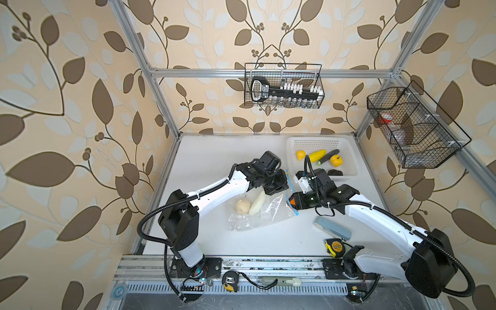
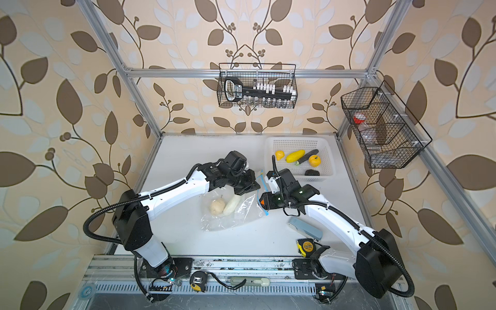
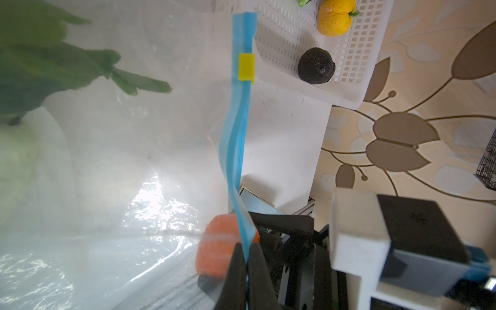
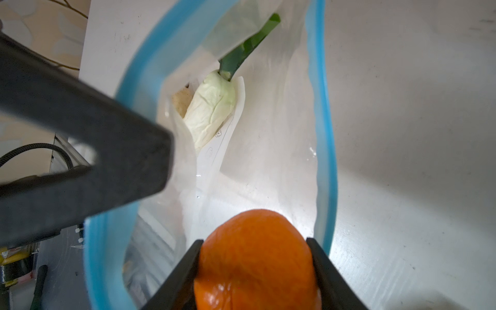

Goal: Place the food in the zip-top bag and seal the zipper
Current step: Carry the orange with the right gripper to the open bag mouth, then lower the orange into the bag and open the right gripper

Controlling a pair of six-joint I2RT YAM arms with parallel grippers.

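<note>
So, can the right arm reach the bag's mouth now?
Likely yes: left jaws hold the zipper up, the bag gapes, and the orange fruit in the right jaws sits at its mouth.

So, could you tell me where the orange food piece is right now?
The orange food piece sits in the right gripper at the open mouth of the zip-top bag, right of centre in both top views.

Bright, even light; crisp from above, soft up close.
Both top views are evenly lit, apparently from overhead, with soft shadows on the white table (image 1: 214, 161) and bowed lines at the edges. In the wrist views glare flecks the zip-top bag (image 3: 150, 204), and the leafy green piece (image 3: 40, 61) near the lens is out of focus.
</note>
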